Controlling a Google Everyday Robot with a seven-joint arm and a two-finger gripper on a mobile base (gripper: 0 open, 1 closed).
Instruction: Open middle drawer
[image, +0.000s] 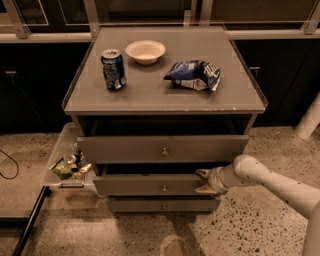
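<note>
The middle drawer (145, 185) is the second of three grey drawers in a small cabinet. Its flat front has a small round knob (164, 188) at centre. It stands pulled out a little, with a dark gap above its front. My gripper (204, 181) is at the drawer front's right end, one finger over the top edge and one near the bottom edge. My white arm (270, 182) reaches in from the lower right.
The top drawer (162, 149) also stands slightly out; the bottom drawer (162, 205) is in. On the cabinet top (150, 90) are a soda can (113, 69), a white bowl (145, 51) and a blue chip bag (194, 75). A clear bin (67, 162) with clutter sits at the left.
</note>
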